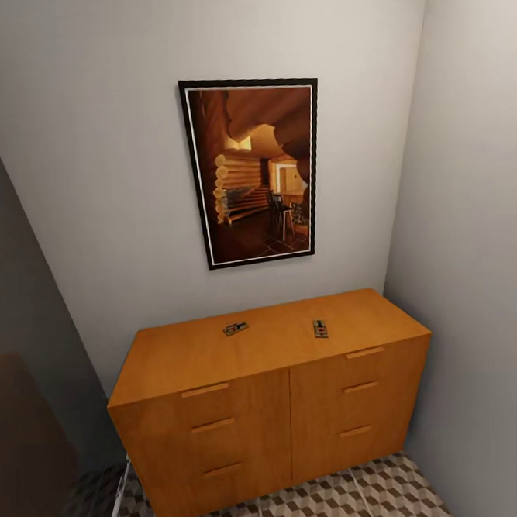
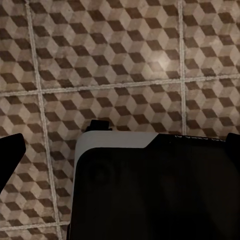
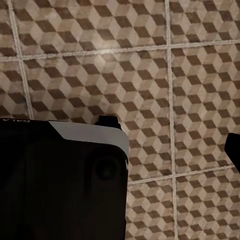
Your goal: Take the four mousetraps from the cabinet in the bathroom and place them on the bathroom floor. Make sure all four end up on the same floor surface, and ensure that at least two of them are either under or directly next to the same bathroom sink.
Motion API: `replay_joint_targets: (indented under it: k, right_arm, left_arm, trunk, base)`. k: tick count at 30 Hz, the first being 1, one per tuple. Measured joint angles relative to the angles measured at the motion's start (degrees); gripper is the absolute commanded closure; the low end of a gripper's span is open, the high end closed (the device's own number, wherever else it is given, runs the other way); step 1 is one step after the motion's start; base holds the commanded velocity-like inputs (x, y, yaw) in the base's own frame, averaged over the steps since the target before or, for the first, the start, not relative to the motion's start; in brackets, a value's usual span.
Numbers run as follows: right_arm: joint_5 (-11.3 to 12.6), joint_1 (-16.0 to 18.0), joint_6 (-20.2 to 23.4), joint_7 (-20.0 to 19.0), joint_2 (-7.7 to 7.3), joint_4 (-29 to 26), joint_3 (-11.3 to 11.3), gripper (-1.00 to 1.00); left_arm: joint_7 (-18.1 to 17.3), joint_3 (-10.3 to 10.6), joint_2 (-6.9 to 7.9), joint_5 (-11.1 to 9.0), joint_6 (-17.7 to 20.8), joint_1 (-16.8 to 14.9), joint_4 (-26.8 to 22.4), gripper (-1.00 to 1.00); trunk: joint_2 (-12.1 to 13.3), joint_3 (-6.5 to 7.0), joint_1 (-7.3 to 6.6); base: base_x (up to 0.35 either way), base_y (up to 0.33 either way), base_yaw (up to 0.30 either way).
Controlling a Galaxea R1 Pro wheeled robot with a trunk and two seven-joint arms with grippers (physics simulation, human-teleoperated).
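Just two mousetraps [image 1: 235,329] [image 1: 320,329] atop the closed cabinet [image 1: 271,413]; state of both hands indiscernible.

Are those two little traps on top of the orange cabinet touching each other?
Apart. The head view shows one mousetrap and the other mousetrap with bare cabinet top between them.

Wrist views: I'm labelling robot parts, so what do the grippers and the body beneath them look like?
Each wrist view shows black, angular gripper parts at the picture's edges. Under them sits a glossy black robot body panel with a pale grey rounded rim. The panel in the right wrist view carries small pale lettering, too small to read.
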State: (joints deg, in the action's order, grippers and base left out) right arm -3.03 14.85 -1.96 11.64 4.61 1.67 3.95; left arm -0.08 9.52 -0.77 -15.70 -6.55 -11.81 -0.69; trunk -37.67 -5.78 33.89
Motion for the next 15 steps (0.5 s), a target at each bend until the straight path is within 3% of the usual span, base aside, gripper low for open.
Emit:
replay_joint_targets:
  k: [15]
  right_arm:
    - [-0.18,0.01,-0.15,0.06,-0.08,-0.35,-0.09,-1.00]
  left_arm:
    - [0.34,0.58,0.59,1.19,0.27,-0.05,-2.53,-1.00]
  trunk:
    - [0.00,0.00,0.00]
  base:
    - [0.000,0.000,0.000]
